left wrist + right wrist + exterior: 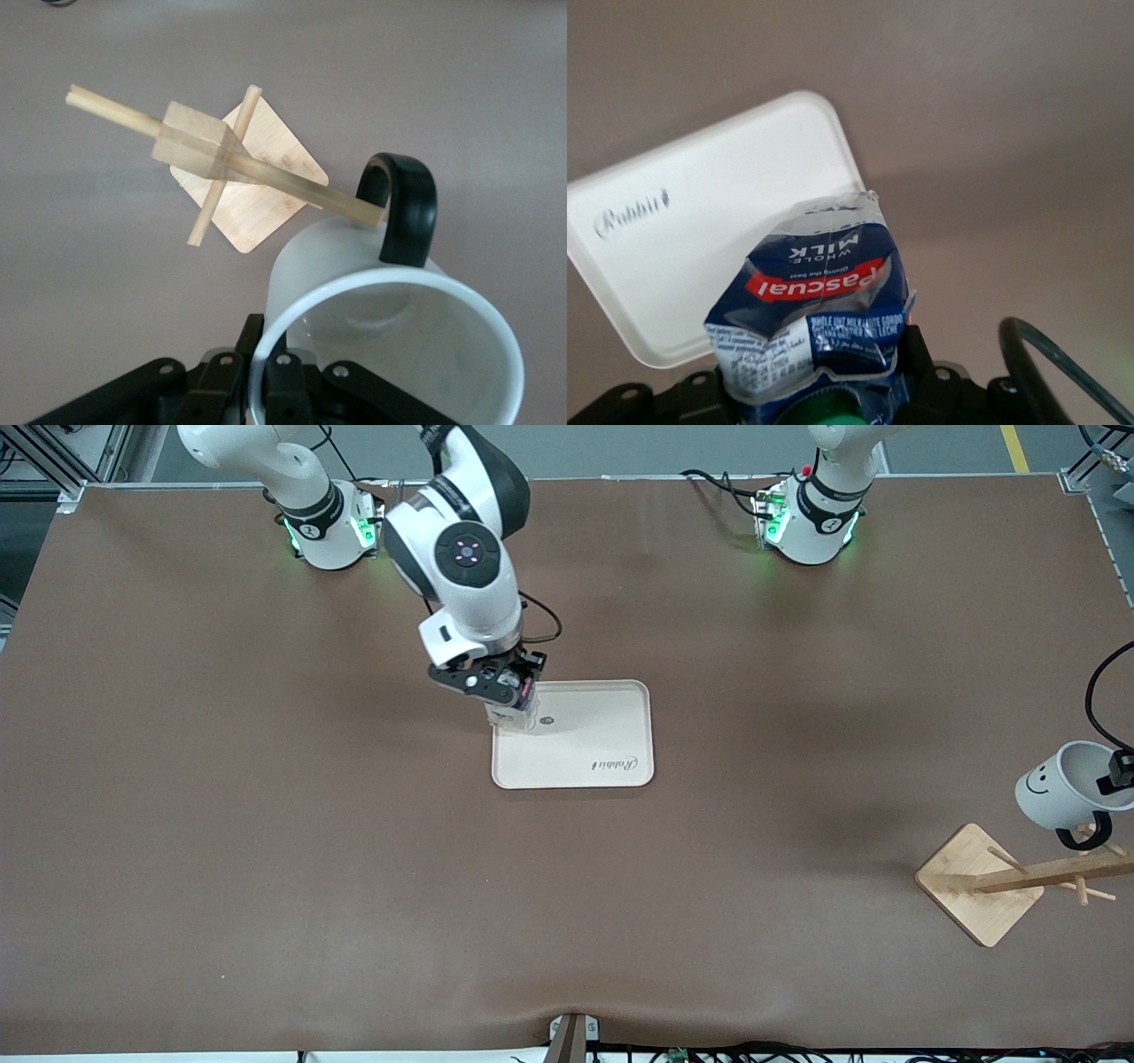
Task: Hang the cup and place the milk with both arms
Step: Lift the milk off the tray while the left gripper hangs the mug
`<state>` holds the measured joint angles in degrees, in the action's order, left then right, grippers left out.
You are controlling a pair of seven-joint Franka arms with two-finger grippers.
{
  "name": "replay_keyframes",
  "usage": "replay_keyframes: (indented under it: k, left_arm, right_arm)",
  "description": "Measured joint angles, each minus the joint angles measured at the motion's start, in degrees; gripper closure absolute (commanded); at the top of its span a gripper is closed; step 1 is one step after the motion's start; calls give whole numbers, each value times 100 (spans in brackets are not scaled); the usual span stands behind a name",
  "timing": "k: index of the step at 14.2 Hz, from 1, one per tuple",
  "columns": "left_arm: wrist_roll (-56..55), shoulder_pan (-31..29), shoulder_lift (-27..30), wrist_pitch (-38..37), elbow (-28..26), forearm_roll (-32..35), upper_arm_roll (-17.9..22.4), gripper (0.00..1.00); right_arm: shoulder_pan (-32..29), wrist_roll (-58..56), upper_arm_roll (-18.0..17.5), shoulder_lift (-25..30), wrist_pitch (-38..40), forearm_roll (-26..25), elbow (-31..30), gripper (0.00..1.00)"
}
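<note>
I see the right gripper [507, 691] over the corner of the cream tray [611, 762] toward the right arm's end, fingers pinching the milk [819, 310]; carton looks crumpled, pale end pointing down at the tray. Can't tell if it touches the tray yet. The left gripper [1118, 772] is at the left arm's end of the table, clamped on the rim of the cup [1067, 784], w/ one finger [285, 390] inside the cup. Cup is tilted, smiley face toward the table middle, black handle [403, 208] down. In the left wrist view a peg of the wooden rack [235, 164] reaches the handle loop; can't tell if it's threaded thru.
</note>
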<state>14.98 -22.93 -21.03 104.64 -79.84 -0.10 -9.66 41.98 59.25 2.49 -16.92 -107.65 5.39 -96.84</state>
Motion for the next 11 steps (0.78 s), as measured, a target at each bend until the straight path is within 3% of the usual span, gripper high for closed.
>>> replay_keyframes:
  k: [2,6,10,11]
  left_arm:
    - [0,-63,-52,79,9,-77,0,100]
    - [5,-227,-184,157,19,-262,1,100]
    - [24,-269,-285,248,23,-286,-2,100]
    - [24,-268,-298,254,24,-287,-5,95]
  right_arm:
    - [-370,-149,12,60,594,1,411,100]
    - [-1150,-1112,40,266,1402,-14,505,100]
    - [-2642,-2838,78,529,1981,-46,506,100]
    - [-3028,-3197,84,573,2048,-56,485,100]
